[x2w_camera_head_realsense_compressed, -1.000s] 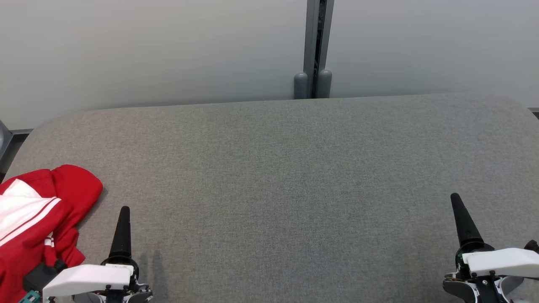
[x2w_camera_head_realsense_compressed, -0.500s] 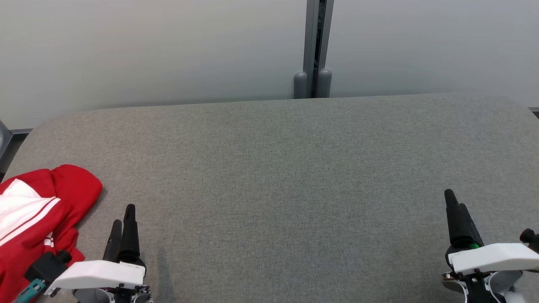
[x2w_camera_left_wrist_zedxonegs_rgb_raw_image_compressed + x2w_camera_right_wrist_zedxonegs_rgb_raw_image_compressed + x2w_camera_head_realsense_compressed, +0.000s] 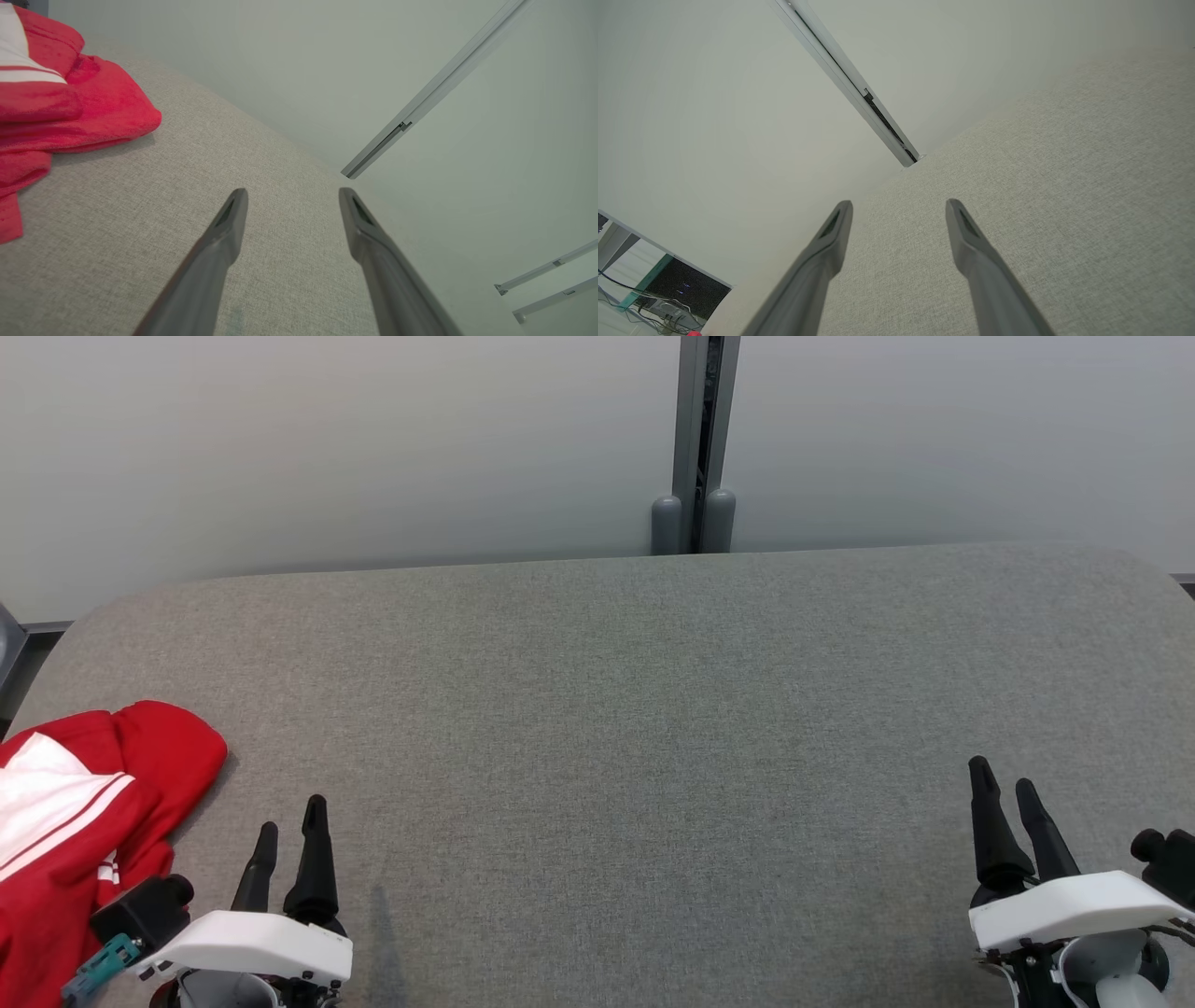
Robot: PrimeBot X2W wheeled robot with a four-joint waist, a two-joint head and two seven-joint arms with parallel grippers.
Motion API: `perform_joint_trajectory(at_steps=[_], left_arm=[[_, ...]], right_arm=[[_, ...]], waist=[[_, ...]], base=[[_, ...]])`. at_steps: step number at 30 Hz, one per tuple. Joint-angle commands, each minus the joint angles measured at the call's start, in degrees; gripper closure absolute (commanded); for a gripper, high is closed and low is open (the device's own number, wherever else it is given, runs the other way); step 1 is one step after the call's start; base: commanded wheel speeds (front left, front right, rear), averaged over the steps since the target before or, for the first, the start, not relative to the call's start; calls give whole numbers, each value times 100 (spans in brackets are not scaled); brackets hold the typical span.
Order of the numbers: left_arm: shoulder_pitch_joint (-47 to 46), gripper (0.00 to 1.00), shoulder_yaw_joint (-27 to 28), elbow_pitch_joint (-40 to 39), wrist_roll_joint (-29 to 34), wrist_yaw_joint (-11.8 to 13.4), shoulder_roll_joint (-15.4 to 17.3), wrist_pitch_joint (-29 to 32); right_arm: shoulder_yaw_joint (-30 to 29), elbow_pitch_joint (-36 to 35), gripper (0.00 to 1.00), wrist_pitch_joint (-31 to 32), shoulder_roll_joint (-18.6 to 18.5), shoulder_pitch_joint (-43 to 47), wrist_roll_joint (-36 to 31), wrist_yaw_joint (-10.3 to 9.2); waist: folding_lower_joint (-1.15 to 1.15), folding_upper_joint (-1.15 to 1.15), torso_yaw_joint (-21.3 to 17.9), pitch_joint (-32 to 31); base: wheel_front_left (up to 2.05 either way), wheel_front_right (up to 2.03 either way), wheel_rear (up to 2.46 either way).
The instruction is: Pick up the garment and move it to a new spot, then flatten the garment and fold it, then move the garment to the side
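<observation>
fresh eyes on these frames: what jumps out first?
The red and white garment stands out, bunched at the left edge of the grey fabric surface. The left gripper sits open just right of it without touching; the right gripper is open at the far right, holding nothing. Behind, a vertical metal joint splits the pale wall.

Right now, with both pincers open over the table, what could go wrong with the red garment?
The garment lies bunched in layers at the table's left edge; the left pincer might pinch only one layer and drag it as a lump.
A sideways nudge there could push it off the edge.
The right pincer is far across the table, so it likely cannot help quickly.
</observation>
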Motion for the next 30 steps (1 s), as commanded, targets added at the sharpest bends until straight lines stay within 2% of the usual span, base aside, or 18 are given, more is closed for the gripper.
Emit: perform_joint_trajectory(at_steps=[1,15,30], left_arm=[[-176,0,-15,-28,138,27,41,-36],[-266,0,-133,109,1314,213,53,-271],[-308,0,-240,240,2128,287,62,-471]], right_arm=[[10,-30,0,-49,-51,-148,-128,8],[-38,100,0,-288,-27,-216,-1339,10],[-47,213,0,-493,-12,-245,-2300,11]], waist=[[0,0,1,0],[0,0,18,16],[0,0,34,22]], base=[[0,0,0],[0,0,0],[0,0,0]])
